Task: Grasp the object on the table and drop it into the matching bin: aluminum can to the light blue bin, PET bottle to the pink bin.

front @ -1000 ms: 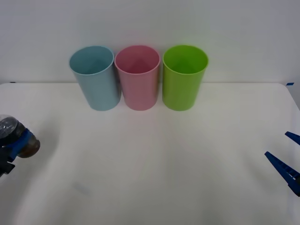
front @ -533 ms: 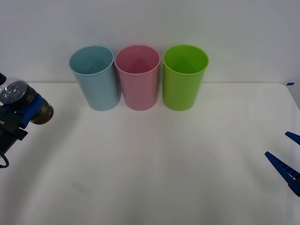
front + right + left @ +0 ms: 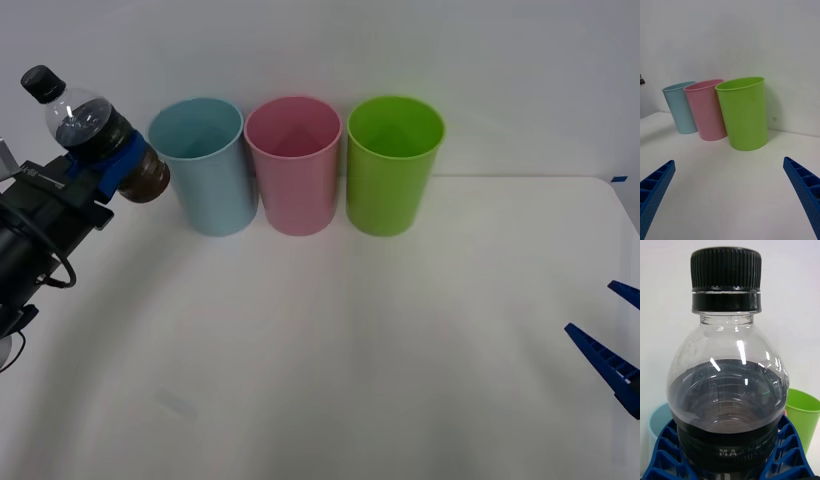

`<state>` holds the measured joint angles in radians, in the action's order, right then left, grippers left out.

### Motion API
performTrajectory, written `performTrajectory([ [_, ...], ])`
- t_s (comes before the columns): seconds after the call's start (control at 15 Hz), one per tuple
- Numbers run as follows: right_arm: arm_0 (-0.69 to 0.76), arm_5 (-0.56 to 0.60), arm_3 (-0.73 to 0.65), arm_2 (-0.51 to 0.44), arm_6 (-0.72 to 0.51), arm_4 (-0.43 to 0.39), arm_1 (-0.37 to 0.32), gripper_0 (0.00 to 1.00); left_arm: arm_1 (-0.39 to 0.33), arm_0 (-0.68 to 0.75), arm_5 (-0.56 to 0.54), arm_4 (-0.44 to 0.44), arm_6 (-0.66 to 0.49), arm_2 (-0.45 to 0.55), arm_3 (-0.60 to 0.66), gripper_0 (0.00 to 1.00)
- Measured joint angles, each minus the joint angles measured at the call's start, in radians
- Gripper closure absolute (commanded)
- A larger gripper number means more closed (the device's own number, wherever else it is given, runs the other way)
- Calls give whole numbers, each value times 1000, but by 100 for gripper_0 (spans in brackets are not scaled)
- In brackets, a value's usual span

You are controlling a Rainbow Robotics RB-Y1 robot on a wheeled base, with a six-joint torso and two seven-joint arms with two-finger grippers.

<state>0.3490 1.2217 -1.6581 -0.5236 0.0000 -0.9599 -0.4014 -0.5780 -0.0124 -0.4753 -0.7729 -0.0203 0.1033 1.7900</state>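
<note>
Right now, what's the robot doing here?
The left gripper is shut on the PET bottle and holds it in the air, tilted, at the left of the light blue bin. The pink bin, where the bottle belongs, is the next one over, with a lime green bin beyond it. The bottle is not yet over any bin. The right gripper waits open at the table's right edge.

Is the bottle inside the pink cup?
No, the PET bottle is held in the left gripper in the air beside the light blue bin.
</note>
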Motion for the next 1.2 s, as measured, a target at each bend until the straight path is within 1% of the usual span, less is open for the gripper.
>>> performTrajectory([
  [0.27,0,0,0,0,0,0,0,0,-3,-128,151,-11,-12,-130,-6,100],
  [0.4,0,0,0,0,0,0,0,0,-3,-224,195,2,-12,-204,-60,100],
  [0.73,0,0,0,0,0,0,0,0,0,-470,208,26,-4,-314,-287,100],
  [1.0,0,0,0,0,0,0,0,0,36,-631,213,36,1,-367,-456,100],
  [1.2,0,0,0,0,0,0,0,0,64,-711,214,33,2,-396,-548,100],
])
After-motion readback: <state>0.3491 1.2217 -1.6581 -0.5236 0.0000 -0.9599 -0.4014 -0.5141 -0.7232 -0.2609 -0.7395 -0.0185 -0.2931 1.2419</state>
